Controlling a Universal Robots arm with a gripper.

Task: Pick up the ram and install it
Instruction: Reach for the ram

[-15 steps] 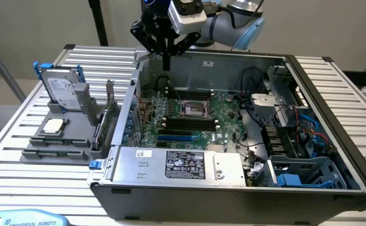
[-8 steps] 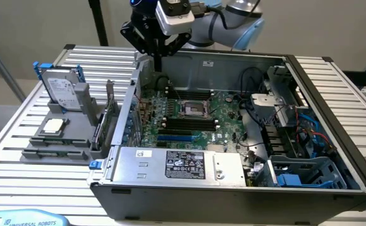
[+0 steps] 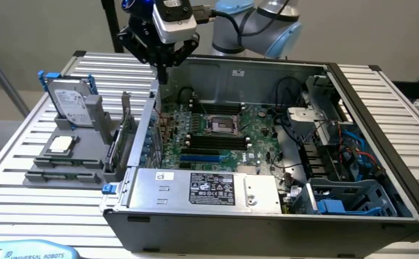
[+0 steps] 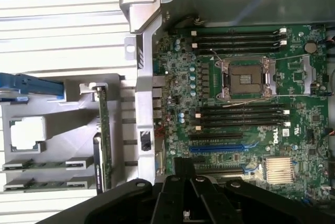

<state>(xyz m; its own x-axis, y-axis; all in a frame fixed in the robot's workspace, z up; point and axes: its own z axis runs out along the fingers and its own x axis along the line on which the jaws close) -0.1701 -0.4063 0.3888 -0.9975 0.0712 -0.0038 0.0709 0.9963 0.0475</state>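
Right now my pincer [image 3: 162, 60], tips together and empty, hangs above the case wall [image 3: 152, 108]; an upright expansion card [image 4: 104, 140] stands between it and the ram [image 4: 42, 165], half-sunk in its holder [image 4: 68, 124].

Thin green ram [image 4: 42, 165] — flat in grey holder [image 4: 73, 130]

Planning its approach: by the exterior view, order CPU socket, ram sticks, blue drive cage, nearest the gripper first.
1. CPU socket, mid-motherboard.
2. ram sticks, lying flat, the exterior view's left.
3. blue drive cage, the exterior view's right.
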